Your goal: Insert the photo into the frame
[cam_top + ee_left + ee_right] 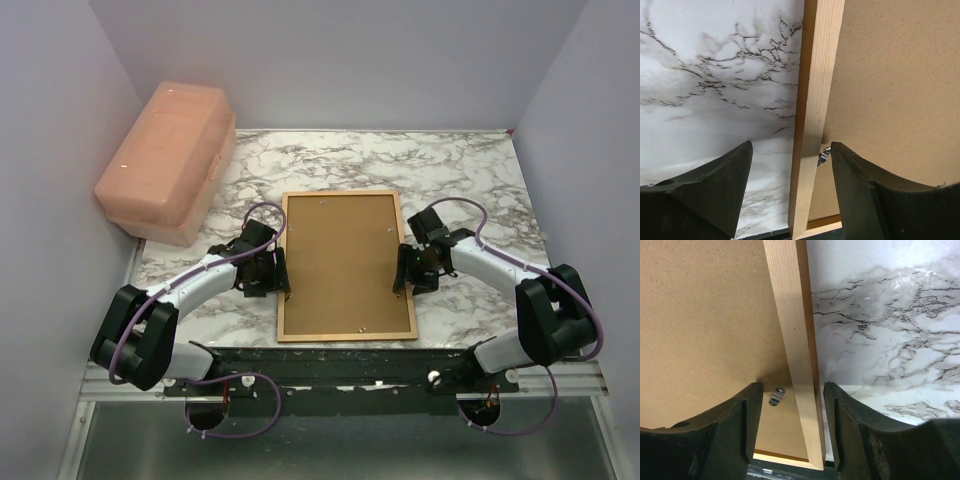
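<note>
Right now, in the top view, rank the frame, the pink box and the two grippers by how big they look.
1. the frame
2. the pink box, though it stands taller, so nearer the camera
3. the left gripper and the right gripper: alike, no ranking

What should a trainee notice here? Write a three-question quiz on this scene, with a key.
1. True or false: the left hand is shut on the frame.
2. What fills the frame's opening? A a mirror; B a brown backing board; C nothing at all.
3. Fill in: the pink box stands at the far ____ corner of the table.

Key
1. False: its fingers stand apart, one on each side of the rail.
2. B
3. left
</note>
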Robot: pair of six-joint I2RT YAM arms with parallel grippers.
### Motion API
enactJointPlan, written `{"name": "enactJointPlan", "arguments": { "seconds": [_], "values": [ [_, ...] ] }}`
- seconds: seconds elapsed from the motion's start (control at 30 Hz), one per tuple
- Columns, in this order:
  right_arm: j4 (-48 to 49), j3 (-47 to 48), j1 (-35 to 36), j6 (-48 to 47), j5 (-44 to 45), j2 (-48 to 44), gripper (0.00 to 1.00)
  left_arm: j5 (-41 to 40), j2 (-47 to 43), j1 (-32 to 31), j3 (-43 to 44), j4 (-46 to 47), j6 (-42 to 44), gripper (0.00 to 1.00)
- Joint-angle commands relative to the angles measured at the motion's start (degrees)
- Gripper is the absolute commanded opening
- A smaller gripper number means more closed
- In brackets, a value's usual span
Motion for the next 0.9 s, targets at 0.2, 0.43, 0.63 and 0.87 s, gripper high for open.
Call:
{"name": "enactJointPlan", "arguments": {
  "seconds": [0.2,0.43,0.63,0.87],
  "values": [
    [0.1,-0.3,1.1,0.6,1.1,3.0,0.46,-0.9,2.2,-0.5,0.7,0.1,-0.6,0.64],
    [-1.2,0.7,4.0,1.6,4.9,5.8,0.45,-1.2,2.7,-0.7,1.1,-0.4,-0.4,0.64],
    [-1.8,1.1,4.6,1.7,3.4,3.8,0.58,-1.6,3.1,-0.7,1.3,-0.8,-0.2,0.64],
    [-1.5,0.4,4.9,2.1,2.9,2.9,0.6,-1.7,3.5,-0.8,1.5,-0.6,-0.1,0.64]
  ]
}}
